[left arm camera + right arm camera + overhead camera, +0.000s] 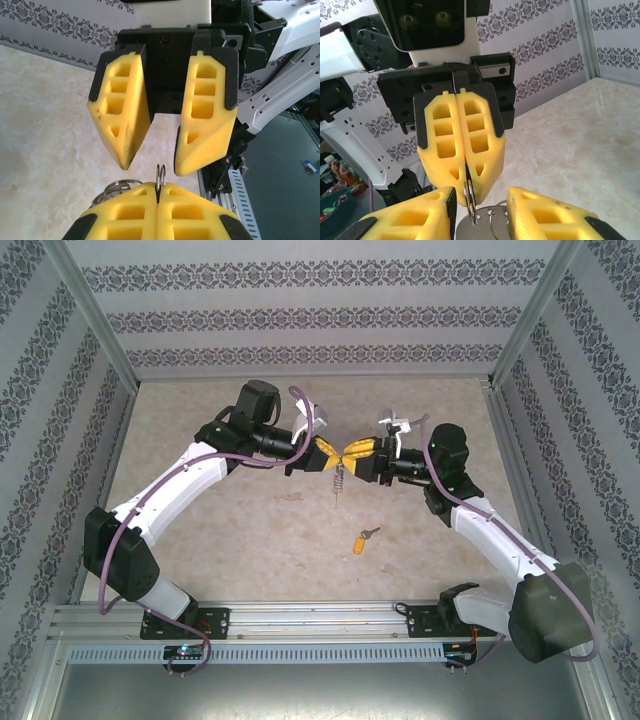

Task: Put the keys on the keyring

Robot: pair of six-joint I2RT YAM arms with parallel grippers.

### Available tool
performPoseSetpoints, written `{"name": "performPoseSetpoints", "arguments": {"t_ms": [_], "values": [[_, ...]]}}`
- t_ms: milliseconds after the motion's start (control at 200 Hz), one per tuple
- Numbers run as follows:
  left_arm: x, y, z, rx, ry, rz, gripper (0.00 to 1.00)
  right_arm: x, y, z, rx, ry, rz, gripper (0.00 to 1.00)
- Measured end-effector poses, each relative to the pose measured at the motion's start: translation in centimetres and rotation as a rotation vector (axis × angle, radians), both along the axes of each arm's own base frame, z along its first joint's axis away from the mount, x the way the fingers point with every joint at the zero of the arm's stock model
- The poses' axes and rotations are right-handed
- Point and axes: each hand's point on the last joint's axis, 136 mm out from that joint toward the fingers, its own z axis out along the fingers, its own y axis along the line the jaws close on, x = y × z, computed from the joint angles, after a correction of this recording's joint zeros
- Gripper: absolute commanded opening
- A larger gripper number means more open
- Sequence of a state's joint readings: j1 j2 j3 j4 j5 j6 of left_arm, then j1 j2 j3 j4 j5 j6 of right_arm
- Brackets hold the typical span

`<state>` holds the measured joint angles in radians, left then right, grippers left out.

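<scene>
Top external: both arms are bent inward, tips nearly meeting above the desk point(250, 540). The left pincer point(333, 453) is clamped on the keyring point(339, 480). The right pincer point(350, 451) faces it, partly open. The key point(366, 538) lies below it.

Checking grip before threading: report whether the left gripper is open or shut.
Shut: the left gripper has fingers flush together, pinching a loop of the keyring.

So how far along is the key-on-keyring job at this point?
Done: the left gripper is shut on the keyring, holding it above the table with its chain dangling. In hand: the right gripper, jaws open, faces it tip to tip at the ring. Left: the yellow-headed key lies on the table nearer the bases, untouched, so picking it up and threading it remain.
</scene>
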<state>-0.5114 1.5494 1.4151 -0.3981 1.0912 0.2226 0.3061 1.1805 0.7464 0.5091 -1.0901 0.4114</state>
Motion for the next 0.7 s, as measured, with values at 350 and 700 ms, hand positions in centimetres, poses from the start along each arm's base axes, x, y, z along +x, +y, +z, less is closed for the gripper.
{"name": "performPoseSetpoints", "arguments": {"t_ms": [350,700], "values": [[0.3,0.0,-0.1,0.008,-0.012,0.014,0.00,-0.3,0.4,-0.3,-0.008,-0.013,0.020,0.00],[1.7,0.6,0.0,-0.022,-0.043,0.175,0.51,0.9,-0.5,-0.1,0.000,-0.023,-0.041,0.00]]}}
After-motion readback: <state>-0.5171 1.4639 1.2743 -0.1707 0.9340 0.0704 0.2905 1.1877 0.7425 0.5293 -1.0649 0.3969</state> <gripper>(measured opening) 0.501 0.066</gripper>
